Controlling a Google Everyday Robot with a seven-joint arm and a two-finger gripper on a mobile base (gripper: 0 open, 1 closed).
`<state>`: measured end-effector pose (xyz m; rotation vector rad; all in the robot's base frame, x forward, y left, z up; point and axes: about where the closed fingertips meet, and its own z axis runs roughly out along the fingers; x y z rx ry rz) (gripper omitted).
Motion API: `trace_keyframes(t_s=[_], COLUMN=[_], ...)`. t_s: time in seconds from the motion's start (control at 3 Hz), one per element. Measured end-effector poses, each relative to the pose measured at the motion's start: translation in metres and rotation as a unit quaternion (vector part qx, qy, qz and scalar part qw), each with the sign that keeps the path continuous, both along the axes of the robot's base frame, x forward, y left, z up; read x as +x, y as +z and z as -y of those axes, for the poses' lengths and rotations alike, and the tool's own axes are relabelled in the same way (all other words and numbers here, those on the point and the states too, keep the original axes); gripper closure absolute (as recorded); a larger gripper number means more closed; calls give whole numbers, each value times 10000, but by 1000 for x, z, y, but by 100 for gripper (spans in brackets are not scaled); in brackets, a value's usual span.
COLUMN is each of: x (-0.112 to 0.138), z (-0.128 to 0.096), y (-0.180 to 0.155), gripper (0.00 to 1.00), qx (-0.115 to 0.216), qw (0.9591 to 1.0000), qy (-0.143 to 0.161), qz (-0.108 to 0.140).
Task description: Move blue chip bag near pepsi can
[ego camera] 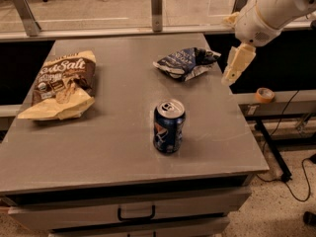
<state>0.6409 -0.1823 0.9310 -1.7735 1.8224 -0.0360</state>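
Note:
The blue chip bag (185, 62) lies crumpled on the grey table (118, 132), towards its far right. The pepsi can (169, 126) stands upright nearer the front middle, well apart from the bag. My gripper (234, 43) hangs in the air over the table's right edge, just right of the blue chip bag and not touching it. It is open and empty, with one cream finger (238, 64) pointing down and the other showing only as a tip at the upper left.
A larger brown-and-cream "Salt" chip bag (61, 84) lies at the table's left. A glass rail with metal posts (157, 2) runs behind the table. A tape roll (265, 94) sits on a low ledge at the right. A drawer handle (136, 214) is below the table front.

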Motion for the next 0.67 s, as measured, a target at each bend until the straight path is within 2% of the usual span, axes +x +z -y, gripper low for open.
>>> trace_keyframes(t_s=[0.67], x=[33], z=[-18], y=[-16], gripper=[0], qx=[225], qw=[9997], qy=[-12], qz=[-3])
